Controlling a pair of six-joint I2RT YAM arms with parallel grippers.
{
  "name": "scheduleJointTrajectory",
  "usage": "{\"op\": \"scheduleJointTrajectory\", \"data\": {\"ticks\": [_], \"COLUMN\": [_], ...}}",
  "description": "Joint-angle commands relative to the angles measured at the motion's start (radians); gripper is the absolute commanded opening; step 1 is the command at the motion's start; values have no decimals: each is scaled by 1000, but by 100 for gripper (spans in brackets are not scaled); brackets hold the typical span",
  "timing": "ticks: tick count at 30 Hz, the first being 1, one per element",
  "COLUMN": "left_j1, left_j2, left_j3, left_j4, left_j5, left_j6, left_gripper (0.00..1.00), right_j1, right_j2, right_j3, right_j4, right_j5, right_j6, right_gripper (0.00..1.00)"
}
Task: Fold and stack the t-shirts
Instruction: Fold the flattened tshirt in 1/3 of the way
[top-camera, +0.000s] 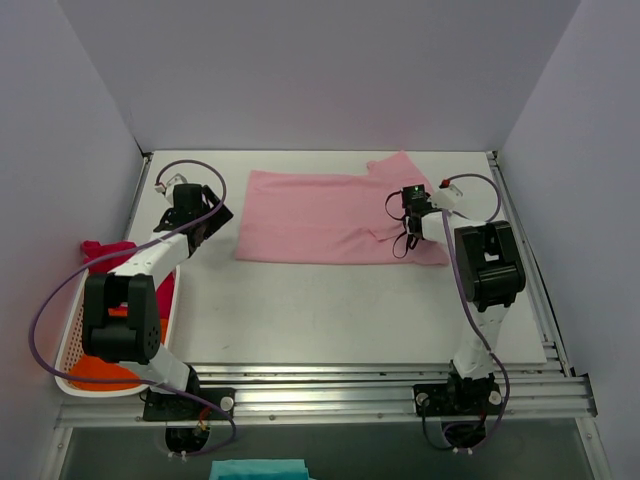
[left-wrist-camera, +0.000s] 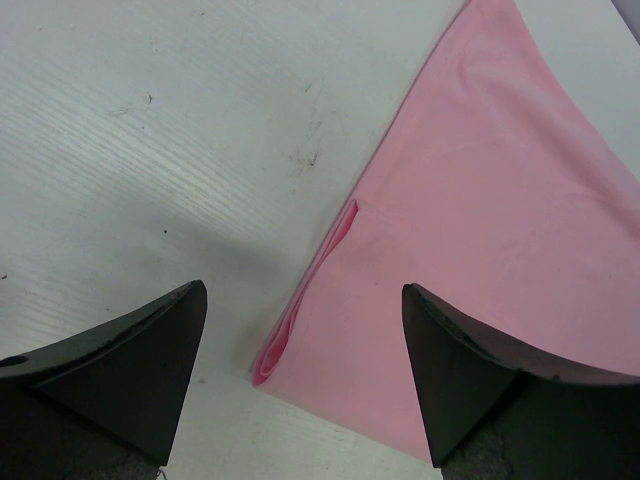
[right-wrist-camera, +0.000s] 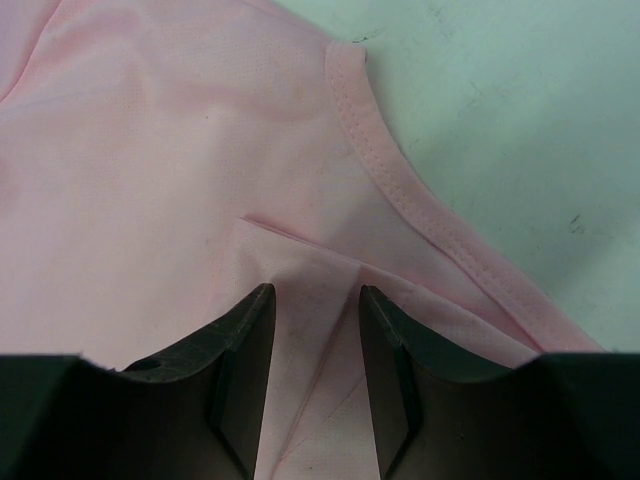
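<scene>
On the worktop (top-camera: 330, 310), toward 12 o'clock, the light pink t-shirt (top-camera: 310, 225) lies spread mostly flat, with a sleeve sticking out at its 1 o'clock corner. At its 9 o'clock edge sits the left gripper (top-camera: 212, 218), its fingers (left-wrist-camera: 150, 340) wide apart with the shirt's folded corner lying well below them. At the shirt's 3 o'clock end, the right gripper (top-camera: 408, 240) has its fingers (right-wrist-camera: 245, 330) drawn close but still apart, just over the pink cloth. At 8 o'clock, a white basket (top-camera: 62, 340) holds the magenta-red t-shirt (top-camera: 105, 250) and the orange t-shirt (top-camera: 100, 372).
</scene>
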Motion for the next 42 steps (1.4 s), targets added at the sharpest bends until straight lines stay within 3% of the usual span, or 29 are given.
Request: {"op": "scheduleJointTrajectory", "data": {"ticks": [1,6,7,11,15,26,42], "left_j1": [-6,-7,-7,-7,-7,-7,-12], "left_j2": [2,-1,-1,0,2,2,-15], "left_j3": [13,13,13,13,14,16,14], "left_j4": [52,49,49,48,48,48,40], "left_j5": [0,-3,-4,-8,-9,-9,-9], "left_j6": [11,12,12,12,12,14,14], "left_gripper": [88,88,88,88,88,88,88], "right_j1": [8,8,7,5,5,7,8], "right_j2": [-51,-20,-14,15,24,-40,-43], "right_j3": [-7,12,16,29,32,34,54], "right_j4": [-22,-17,-14,-14,-9,-52,-75], "right_j5": [20,14,14,9,3,9,14], "right_j6": [6,6,4,4,3,6,-8], "right_gripper": [35,32,22,17,0,0,10]}}
